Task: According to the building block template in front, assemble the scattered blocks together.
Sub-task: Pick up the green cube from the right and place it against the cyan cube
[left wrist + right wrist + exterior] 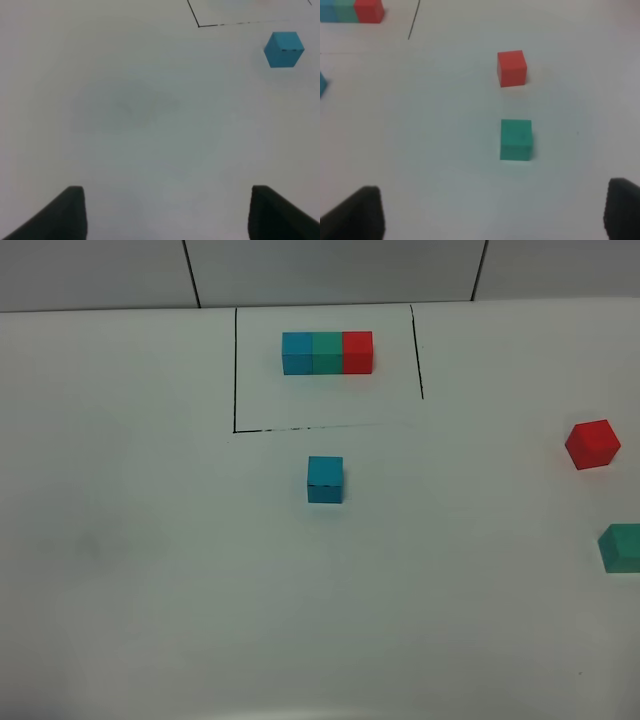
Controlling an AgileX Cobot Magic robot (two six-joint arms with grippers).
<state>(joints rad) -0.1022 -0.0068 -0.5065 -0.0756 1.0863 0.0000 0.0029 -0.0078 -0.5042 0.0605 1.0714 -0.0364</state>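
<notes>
The template (327,352) is a blue, green, red row of cubes inside a thin black outline at the back of the white table; it also shows in the right wrist view (351,11). The loose blue cube (325,480) sits just in front of the outline, also in the left wrist view (283,49). The loose red cube (592,444) and green cube (622,547) lie at the right edge, also in the right wrist view, red (512,68) and green (515,139). My left gripper (167,212) and right gripper (492,212) are open, empty, apart from the cubes.
The black outline (236,370) marks a rectangle on the white table (150,570). A grey tiled wall (330,270) runs behind the table's far edge. Neither arm shows in the exterior high view.
</notes>
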